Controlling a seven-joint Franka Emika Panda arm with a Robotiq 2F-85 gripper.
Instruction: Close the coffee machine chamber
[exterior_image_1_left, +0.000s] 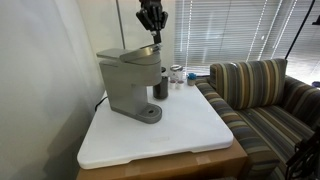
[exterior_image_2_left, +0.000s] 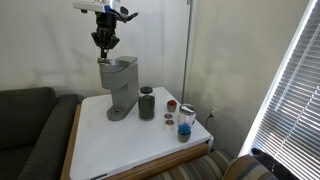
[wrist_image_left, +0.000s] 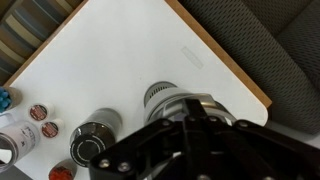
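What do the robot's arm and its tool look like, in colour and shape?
The tool is black and compact, narrowing toward its lower end. The wrist above it is white, with a blue marking and a dark block. Cables are too small to tell.

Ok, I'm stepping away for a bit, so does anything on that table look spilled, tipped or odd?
Nothing stands out. The coffee machine, dark cup and small containers stand upright on the white table, with no spill visible. The gripper hangs above the machine.
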